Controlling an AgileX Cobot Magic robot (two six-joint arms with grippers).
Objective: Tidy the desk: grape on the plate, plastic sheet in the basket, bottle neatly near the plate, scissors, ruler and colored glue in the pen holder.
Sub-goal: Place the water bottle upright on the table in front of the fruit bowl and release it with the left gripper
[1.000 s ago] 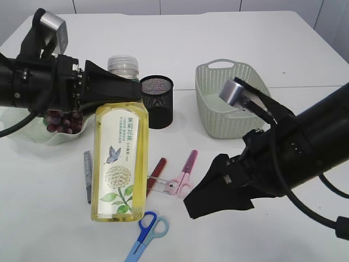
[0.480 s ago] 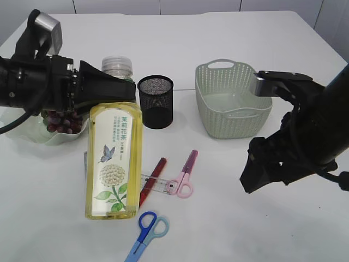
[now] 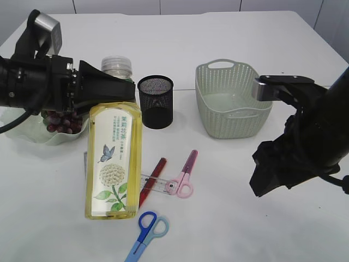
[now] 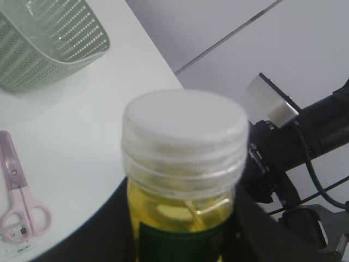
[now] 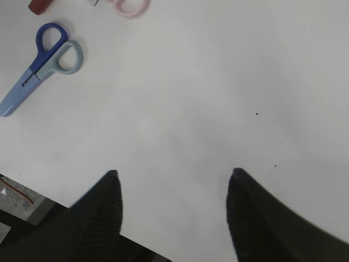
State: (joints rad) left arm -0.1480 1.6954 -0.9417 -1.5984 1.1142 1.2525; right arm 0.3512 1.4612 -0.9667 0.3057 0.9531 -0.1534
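Left gripper (image 3: 121, 89): I had it clamped on the neck of the jasmine tea bottle (image 3: 113, 158), just under the white cap (image 4: 184, 126). From the wrist cam the dark fingers (image 4: 114, 229) sat on both sides of the bottle shoulder.

Bottle: upright, held in front of the plate (image 3: 30, 139). Couldn't tell from my feeds whether the base was touching the table (image 3: 229, 229) or hanging just above it.

Right gripper (image 5: 173, 188): jaws spread wide with nothing between them, just bare tabletop in the wrist cam. It hung over the right side of the desk, in front of the basket (image 3: 233, 98).

Grapes (image 3: 62, 121): on the plate at the left, partly hidden behind my left arm.

Pen holder (image 3: 156, 101): black mesh cup, standing between the bottle cap and the basket.

Pink scissors (image 3: 184, 176): flat on the table, handles touching the clear ruler (image 3: 158, 185).

Red glue pen (image 3: 152, 174): lying across the ruler, right beside the bottle.

Blue scissors (image 3: 146, 232): near the front edge, apart from the rest; also showed up in the right wrist cam (image 5: 39, 66).

Grey pen-like thing (image 3: 85, 162): mostly hidden behind the bottle, couldn't make out what it was.
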